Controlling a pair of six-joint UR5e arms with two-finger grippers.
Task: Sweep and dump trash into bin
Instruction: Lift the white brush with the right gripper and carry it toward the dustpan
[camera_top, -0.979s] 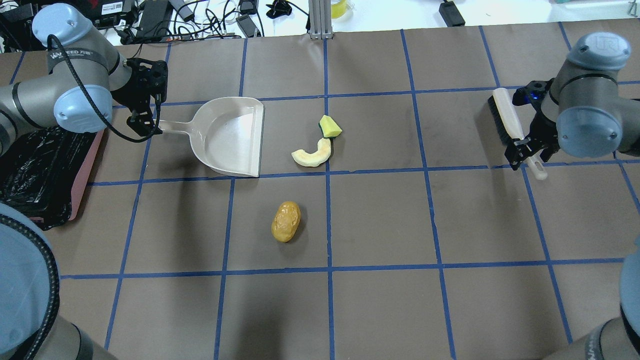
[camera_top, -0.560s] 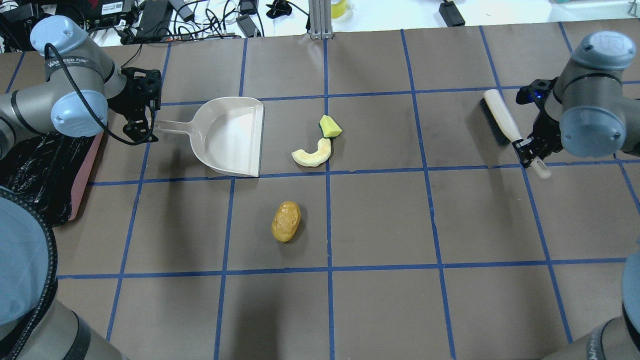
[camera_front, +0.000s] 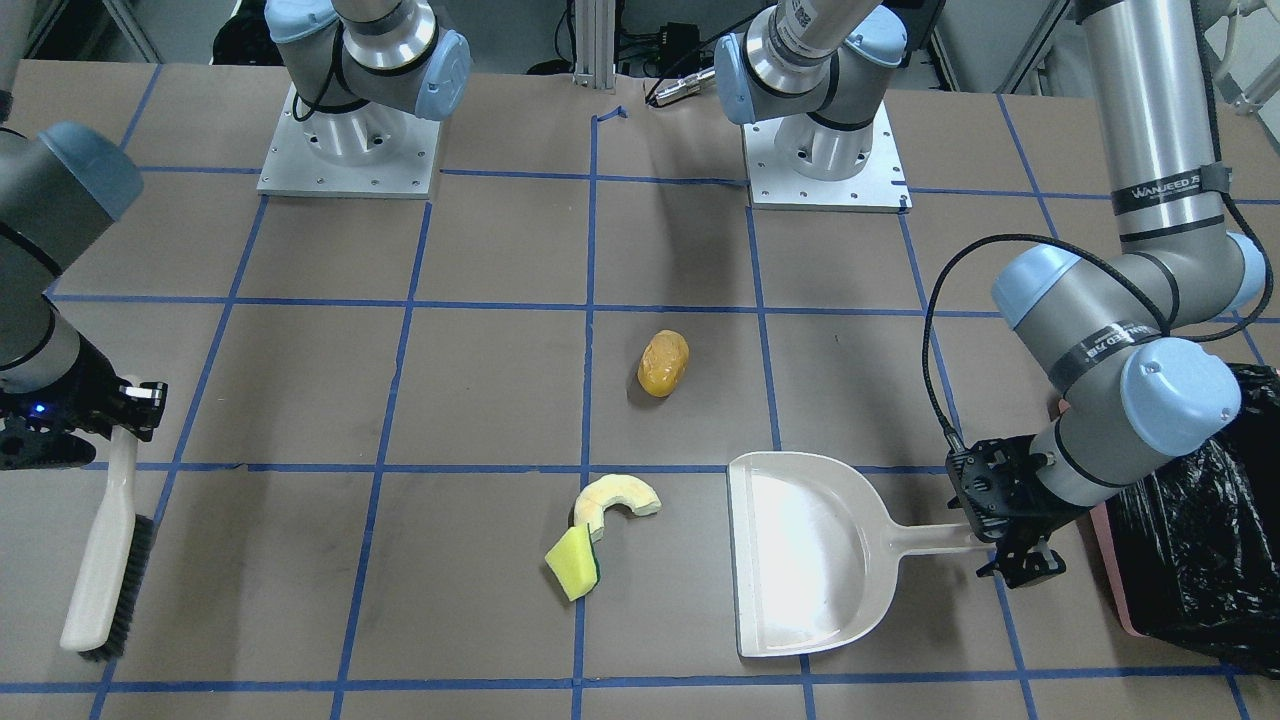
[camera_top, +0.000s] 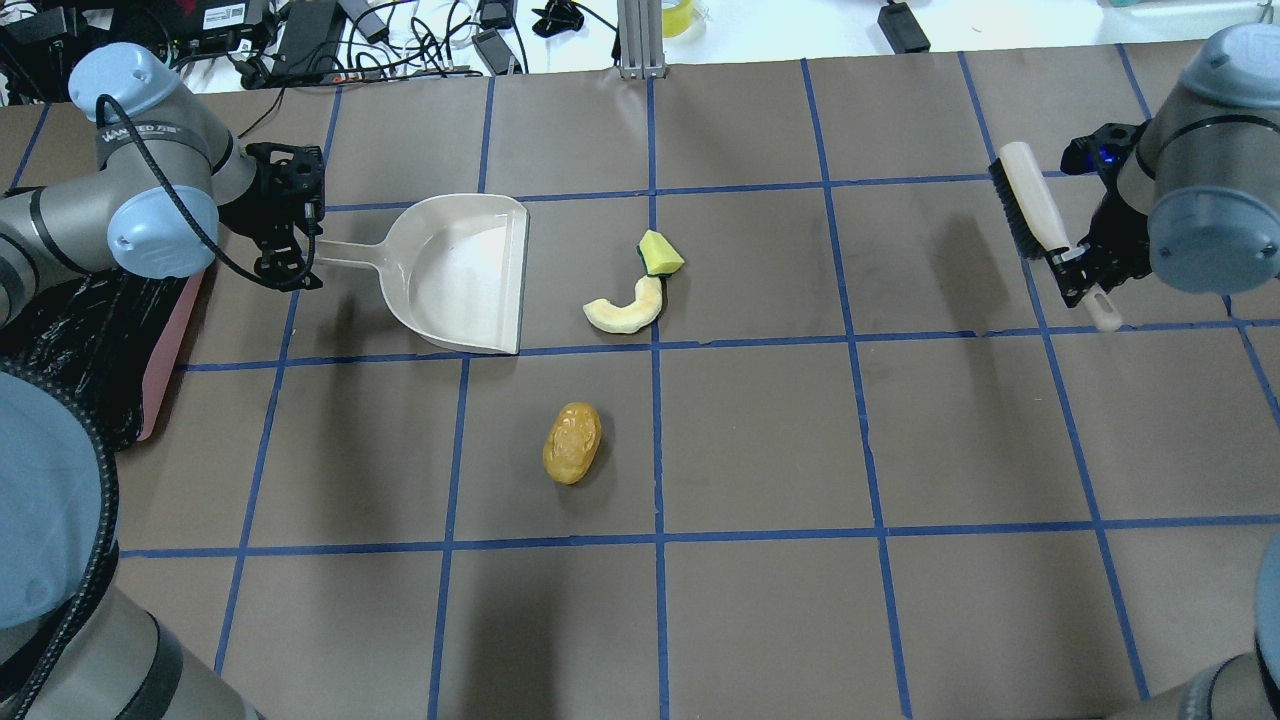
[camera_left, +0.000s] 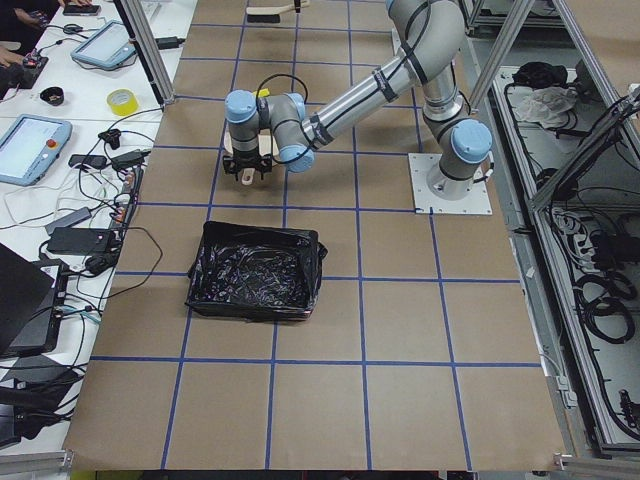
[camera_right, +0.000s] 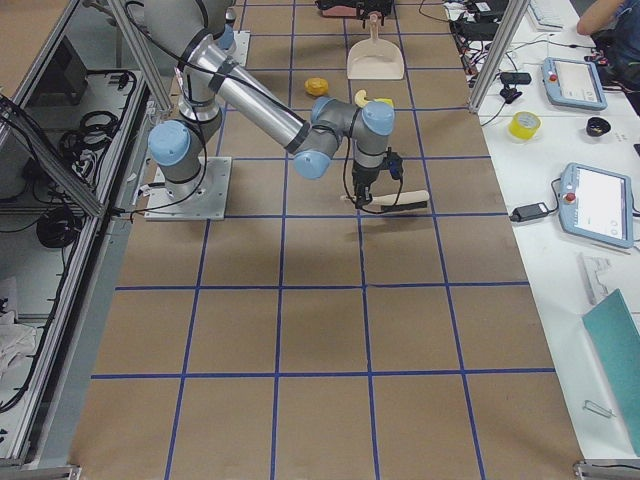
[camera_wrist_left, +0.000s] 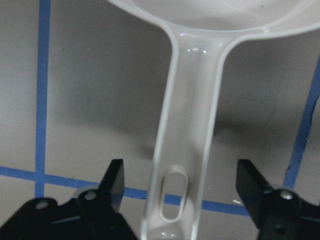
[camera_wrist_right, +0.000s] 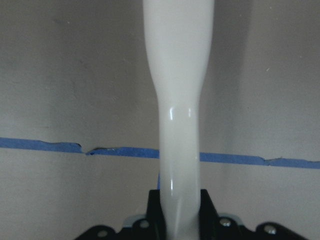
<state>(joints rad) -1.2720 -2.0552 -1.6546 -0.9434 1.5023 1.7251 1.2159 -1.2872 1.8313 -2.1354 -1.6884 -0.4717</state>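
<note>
1. Now, the left hand (camera_wrist_left: 180, 181) is spread wide. Its fingers (camera_wrist_left: 115, 177) stand on either side of the end of the dustpan (camera_top: 465, 270) handle and clear of it, so nothing is grasped yet. Straddling the handle like this looks like the set-up for a squeeze.
2. The dustpan lies flat on the surface (camera_top: 760, 440). Its open lip faces the trash and its handle points back at the left arm, placed to receive a sweep.
3. The right hand (camera_wrist_right: 179, 210) is clenched on the brush (camera_top: 1025, 205) handle, with the head reaching out ahead of it. Whether the bristles touch the surface I cannot tell.
4. All the trash lies loose on the surface.
   - The sponge (camera_top: 660, 252) touches the rind (camera_top: 625, 312), or nearly so, and both are near the dustpan's lip.
   - The lump (camera_top: 572, 442) sits apart from them, nearer the robot and off the line of the lip.
5. The bin (camera_top: 165, 340), lined with a black bag, stands at the left end of the surface beside the left arm. That probably keeps the carry from dustpan to bin short.
6. Nothing is swept yet. The brush is well apart from the trash, on the far right, and must cross toward the dustpan. The lump, lying aside, will likely need its own stroke.
</note>
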